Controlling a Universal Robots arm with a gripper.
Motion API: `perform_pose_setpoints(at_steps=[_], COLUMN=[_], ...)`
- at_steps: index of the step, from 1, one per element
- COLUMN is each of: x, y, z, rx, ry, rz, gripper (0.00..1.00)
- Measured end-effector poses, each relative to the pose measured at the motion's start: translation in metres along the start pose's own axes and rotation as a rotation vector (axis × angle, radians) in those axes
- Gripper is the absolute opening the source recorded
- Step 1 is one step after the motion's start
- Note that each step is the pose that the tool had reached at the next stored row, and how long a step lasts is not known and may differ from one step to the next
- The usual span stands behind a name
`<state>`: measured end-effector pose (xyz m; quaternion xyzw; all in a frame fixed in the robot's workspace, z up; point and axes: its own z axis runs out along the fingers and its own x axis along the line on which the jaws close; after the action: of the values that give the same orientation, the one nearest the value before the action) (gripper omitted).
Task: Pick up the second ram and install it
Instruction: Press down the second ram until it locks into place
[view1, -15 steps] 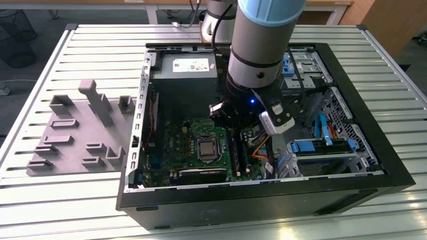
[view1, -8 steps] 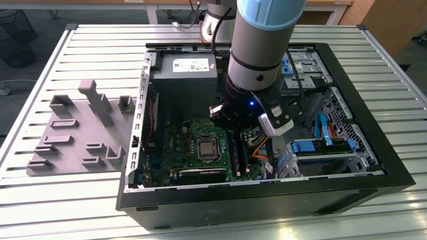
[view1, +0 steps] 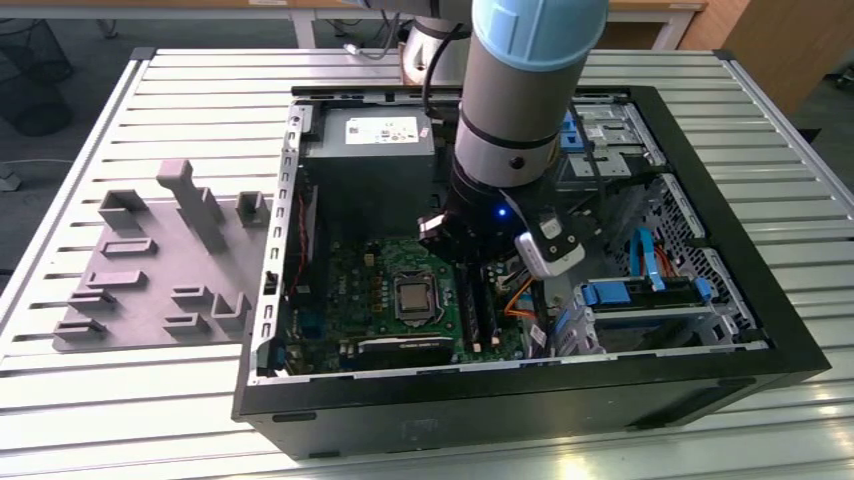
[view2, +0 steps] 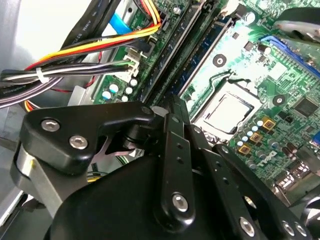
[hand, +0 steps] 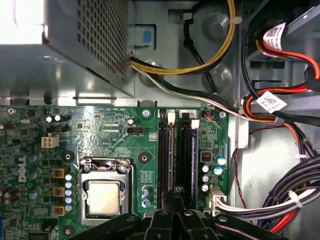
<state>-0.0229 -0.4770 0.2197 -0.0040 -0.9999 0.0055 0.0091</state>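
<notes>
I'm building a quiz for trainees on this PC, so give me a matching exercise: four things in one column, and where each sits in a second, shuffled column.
Column one:
1. power supply
2. grey fixture
3. processor socket
4. hand

Column two:
A. above the memory slots
B. on the slatted table, outside the case
C. mounted on the green motherboard, beside the memory slots
D. metal box inside the case, off the motherboard

Pairs: 1-D, 2-B, 3-C, 4-A

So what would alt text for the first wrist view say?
Looking down into an open computer, the black gripper sits over the long black memory slots on a green motherboard, beside the processor socket. Coloured cables run past a metal power supply.
</notes>
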Motion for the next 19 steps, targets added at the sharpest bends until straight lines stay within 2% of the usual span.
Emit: perform_pose_setpoints(at_steps=[4,6,8,11,13,19], x=[-0.0001,-0.0002,-0.0002,0.0002,0.0003,0.0003], y=[0.0001,0.0003,0.0007,0.0,-0.0001,-0.0001], z=[0.0056,0.0046,-0.0003,-0.0147,-0.0202,-0.0219], rx=[0.0016,0.0019,-0.0032,-0.0003,-0.0002,-0.0002], ry=[0.0004,0.0008,-0.0007,0.0001,0.0002,0.0002], rz=[0.0,0.0,0.0,0.0,0.0,0.0], gripper=[0.11,0.11,0.11,0.11,0.11,0.11])
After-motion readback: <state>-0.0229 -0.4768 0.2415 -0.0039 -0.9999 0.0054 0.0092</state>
